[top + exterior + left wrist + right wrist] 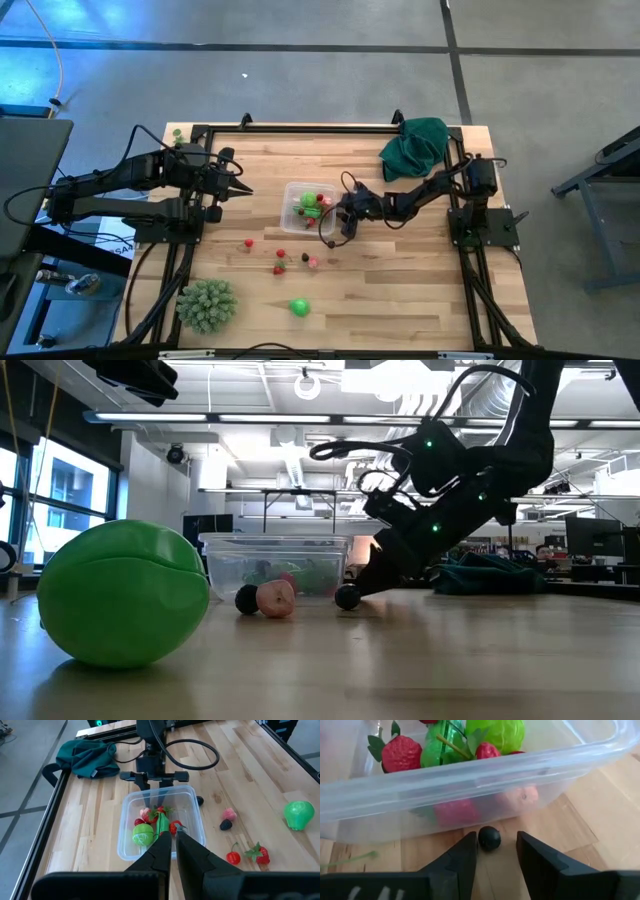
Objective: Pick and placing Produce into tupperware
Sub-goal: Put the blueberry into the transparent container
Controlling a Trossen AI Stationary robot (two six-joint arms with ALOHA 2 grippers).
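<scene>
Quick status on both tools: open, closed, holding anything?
Left tool: closed, empty, waiting away from the tupperware.
Right tool: open, fingers either side of a small dark berry on the table beside the tupperware, not gripping it.

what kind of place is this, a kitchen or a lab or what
Most likely a robotics lab or workshop, not a kitchen. A wooden table stands on a bare concrete floor, and the low view shows exposed ceiling ducts, strip lights and monitors on desks behind.
</scene>
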